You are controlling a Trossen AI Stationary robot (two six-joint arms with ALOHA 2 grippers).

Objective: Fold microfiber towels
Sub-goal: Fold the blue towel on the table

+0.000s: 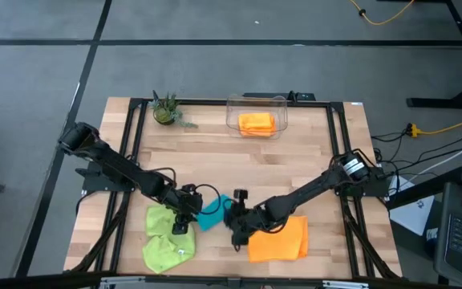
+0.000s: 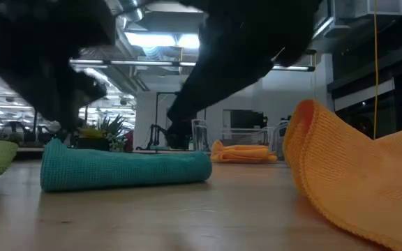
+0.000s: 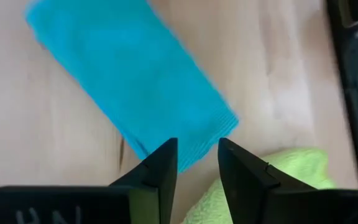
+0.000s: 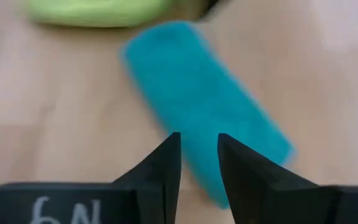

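Note:
A teal towel (image 1: pixel 212 213), folded into a narrow strip, lies flat on the wooden table near its front edge, between my two grippers. My left gripper (image 3: pixel 197 146) hovers over one end of the strip (image 3: pixel 135 81), its fingers a little apart with nothing between them. My right gripper (image 4: pixel 199 140) hovers over the other end (image 4: pixel 204 106), also slightly open and empty. A crumpled lime green towel (image 1: pixel 165 239) lies to the left of the teal one. An orange towel (image 1: pixel 281 239) lies spread to the right, with one edge humped up (image 2: pixel 313 132).
A clear plastic bin (image 1: pixel 257 103) at the table's far middle holds a folded orange towel (image 1: pixel 257 123). A small potted plant (image 1: pixel 165 111) stands at the far left. Bare wood lies across the middle of the table.

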